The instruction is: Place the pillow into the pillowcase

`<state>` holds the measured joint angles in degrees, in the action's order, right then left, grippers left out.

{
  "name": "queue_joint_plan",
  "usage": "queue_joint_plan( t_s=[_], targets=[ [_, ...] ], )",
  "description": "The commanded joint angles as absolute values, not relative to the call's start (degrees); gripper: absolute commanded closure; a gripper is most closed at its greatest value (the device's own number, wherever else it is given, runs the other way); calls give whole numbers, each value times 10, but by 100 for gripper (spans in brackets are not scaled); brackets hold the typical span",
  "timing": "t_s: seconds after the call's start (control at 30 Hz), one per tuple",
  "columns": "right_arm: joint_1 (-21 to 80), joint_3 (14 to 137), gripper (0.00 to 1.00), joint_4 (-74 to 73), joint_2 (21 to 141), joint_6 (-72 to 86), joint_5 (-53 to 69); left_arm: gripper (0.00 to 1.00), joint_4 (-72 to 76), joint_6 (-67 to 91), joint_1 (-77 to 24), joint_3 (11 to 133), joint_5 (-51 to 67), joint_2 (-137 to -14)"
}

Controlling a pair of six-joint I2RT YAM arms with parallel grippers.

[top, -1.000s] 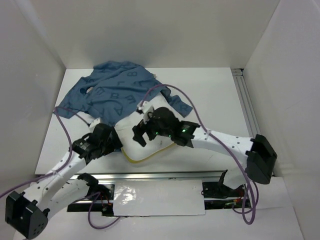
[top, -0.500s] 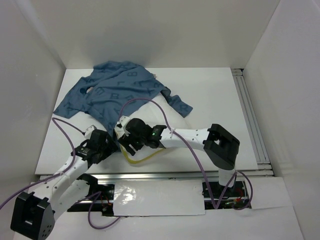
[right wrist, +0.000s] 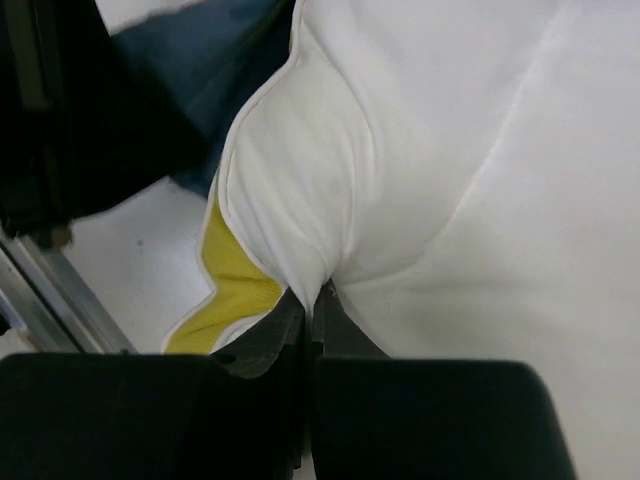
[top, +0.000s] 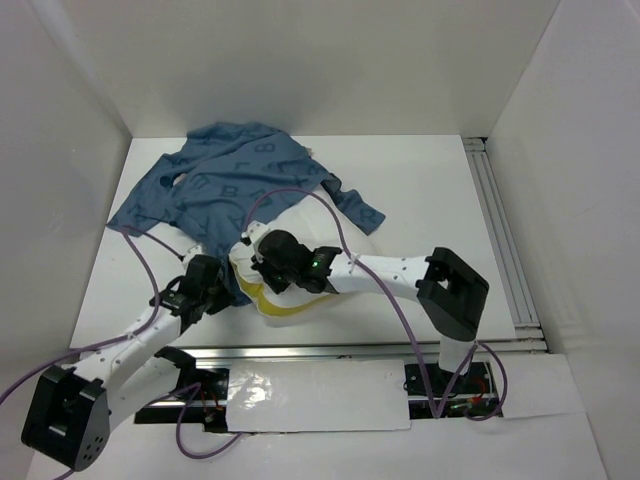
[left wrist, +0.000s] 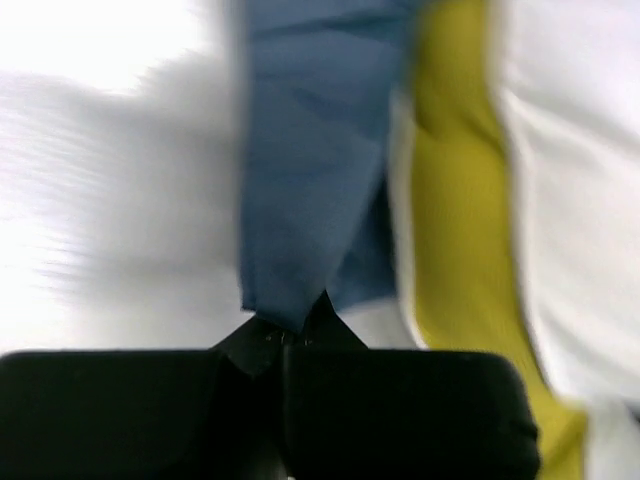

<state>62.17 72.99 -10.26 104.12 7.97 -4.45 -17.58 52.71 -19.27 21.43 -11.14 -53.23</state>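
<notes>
— Start with the overhead view. Where is the pillow (top: 283,306)?
— Around the middle of the table (top: 440,190), towards the front and partly hidden under the right arm. The pillowcase (top: 235,180) lies crumpled behind it towards the back left, and a strip of it reaches down to the pillow's left side
— And the grippers?
— The left gripper (top: 222,288) sits at the pillow's left corner. The right gripper (top: 258,272) is just beside it, on top of the pillow. From up here I cannot tell how their jaws stand
— What does the left wrist camera give you?
— It's blurred but readable. The left gripper (left wrist: 285,335) has its jaws pressed together on a fold of the blue pillowcase (left wrist: 310,150). Just to the right of the fold runs the yellow band (left wrist: 455,200), then the pillow's white face
— And the right wrist?
— The right gripper (right wrist: 312,305) is pinched tight on a pucker of the pillow (right wrist: 450,150), right by the corner where the yellow band (right wrist: 232,285) shows. Some pillowcase (right wrist: 215,50) lies in shadow beyond that corner, and a metal rail (right wrist: 40,300) crosses the lower left
</notes>
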Motion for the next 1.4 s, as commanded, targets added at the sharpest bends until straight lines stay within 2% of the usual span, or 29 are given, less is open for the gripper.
queue_joint_plan(
  t_s=[0.0, 0.1, 0.23, 0.33, 0.5, 0.6, 0.73, 0.77, 0.8, 0.87, 0.9, 0.93, 0.97, 1.0, 1.03, 1.07, 1.1, 1.17, 1.27, 1.37],
  targets=[
    [621, 729, 100, 11, 971, 45, -127, 100, -151, 495, -232, 221, -36, -442],
    [615, 741, 100, 33, 948, 17, -148, 100, -156, 501, -263, 221, 71, -378],
    [590, 725, 100, 93, 943, 2, -157, 100, -186, 508, -309, 272, 106, -311],
    [573, 703, 100, 168, 948, -6, -127, 100, -199, 488, -332, 318, 118, -306],
    [562, 687, 100, 288, 1002, -52, -135, 100, -199, 447, -340, 391, 229, -332],
    [548, 703, 100, 248, 1045, -47, -136, 100, -193, 434, -340, 414, 288, -327],
    [543, 637, 100, 248, 1040, -27, -111, 100, -188, 411, -340, 427, 318, -320],
    [543, 624, 98, 248, 1026, -20, -106, 100, -200, 410, -340, 433, 318, -328],
    [543, 612, 91, 248, 1017, -20, -98, 100, -206, 403, -340, 439, 318, -333],
    [543, 578, 71, 209, 998, -15, -92, 77, -219, 398, -340, 439, 318, -352],
    [543, 568, 58, 194, 971, -7, -80, 64, -225, 390, -340, 446, 313, -359],
    [543, 547, 52, 165, 956, -7, -80, 37, -234, 385, -340, 446, 313, -366],
    [543, 537, 47, 148, 941, 2, -80, 25, -234, 385, -340, 453, 313, -380],
    [543, 517, 29, 116, 907, 21, -75, 7, -248, 376, -340, 460, 295, -394],
    [543, 517, 29, 103, 890, 21, -75, 7, -254, 376, -340, 460, 295, -394],
    [543, 494, 4, 88, 871, 30, -82, 4, -261, 371, -340, 469, 282, -400],
    [543, 484, 0, 74, 852, 41, -82, 2, -269, 363, -340, 476, 257, -414],
    [543, 457, 0, 34, 794, 53, -104, 1, -282, 351, -340, 492, 231, -431],
    [531, 443, 0, -21, 717, 84, -120, 1, -296, 356, -340, 524, 134, -496],
    [513, 434, 0, -41, 644, 109, -126, 1, -302, 376, -340, 582, 37, -596]
  ],
)
